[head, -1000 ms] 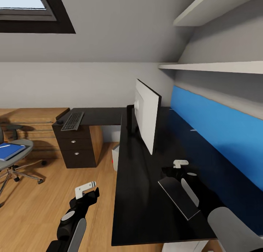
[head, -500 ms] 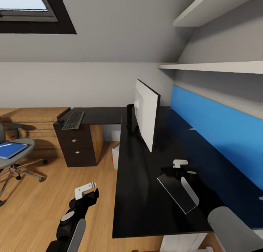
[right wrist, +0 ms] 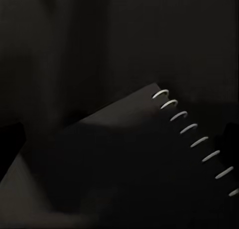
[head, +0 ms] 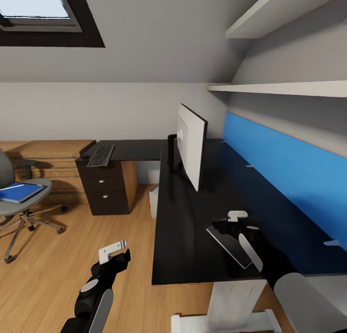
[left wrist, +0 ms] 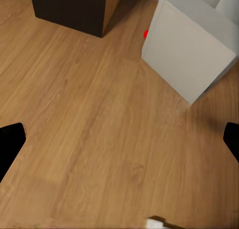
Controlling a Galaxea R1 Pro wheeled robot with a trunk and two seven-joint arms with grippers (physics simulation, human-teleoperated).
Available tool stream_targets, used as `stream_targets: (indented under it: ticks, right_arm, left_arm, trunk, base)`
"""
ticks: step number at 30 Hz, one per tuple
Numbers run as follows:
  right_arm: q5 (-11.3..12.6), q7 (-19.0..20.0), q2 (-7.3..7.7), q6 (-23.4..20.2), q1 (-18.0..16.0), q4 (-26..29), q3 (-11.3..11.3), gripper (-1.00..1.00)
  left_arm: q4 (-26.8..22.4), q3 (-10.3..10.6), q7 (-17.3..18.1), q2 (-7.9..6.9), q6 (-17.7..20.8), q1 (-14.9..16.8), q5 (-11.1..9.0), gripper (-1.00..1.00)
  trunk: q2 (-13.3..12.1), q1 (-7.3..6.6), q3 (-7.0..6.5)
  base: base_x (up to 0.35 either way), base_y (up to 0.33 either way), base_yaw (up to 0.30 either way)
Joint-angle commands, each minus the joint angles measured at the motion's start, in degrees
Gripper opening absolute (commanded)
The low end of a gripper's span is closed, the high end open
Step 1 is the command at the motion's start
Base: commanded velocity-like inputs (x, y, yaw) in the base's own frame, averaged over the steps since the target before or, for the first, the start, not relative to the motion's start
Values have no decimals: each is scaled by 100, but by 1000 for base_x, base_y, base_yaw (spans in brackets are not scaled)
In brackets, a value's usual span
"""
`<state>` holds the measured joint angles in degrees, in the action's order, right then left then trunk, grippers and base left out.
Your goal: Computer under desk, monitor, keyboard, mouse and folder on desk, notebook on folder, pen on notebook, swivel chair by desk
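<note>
long black l-shaped desk (head: 188,236) at centre. on it at 4 o'clock, small thin grey spiral-bound notebook (head: 230,244): light, stiff-covered, slick; best pinched at an overhanging edge. right gripper (head: 237,216) above it, grip state cannot tell. left gripper (head: 112,250) over floor, fingers spread wide, empty.

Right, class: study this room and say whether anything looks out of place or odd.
The monitor stands on the desk with its white back towards the open floor. The keyboard lies far off on the other wing, and the blue folder sits on the chair.
</note>
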<state>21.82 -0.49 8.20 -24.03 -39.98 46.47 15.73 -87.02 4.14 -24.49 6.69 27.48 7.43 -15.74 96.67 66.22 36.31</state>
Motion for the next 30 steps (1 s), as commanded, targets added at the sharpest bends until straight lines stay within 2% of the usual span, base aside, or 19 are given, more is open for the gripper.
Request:
stream_targets:
  ticks: [1, 20, 28, 30]
  right_arm:
    - [60, -13, 6, -40, -1, -325, 18, 100]
    - [60, -13, 6, -42, -1, -323, 9, 100]
    - [60, -13, 7, -41, -1, -323, 9, 100]
    - [60, -11, 7, -41, -1, -323, 6, 100]
  left_arm:
    - [-8, 8, -54, -1, 13, 4, -60, 100]
    - [-8, 8, -56, -1, 11, 4, -67, 100]
    - [-8, 7, -56, -1, 15, 4, -64, 100]
    - [-8, 4, -56, -1, 17, 4, -64, 100]
  trunk:
    - [3, -3, 7]
    - [3, -3, 7]
    - [3, -3, 7]
    - [-77, -47, -29]
  base:
    - [-252, 0, 0]
    - [-161, -6, 0]
    - [-41, 0, 0]
    - [-8, 0, 0]
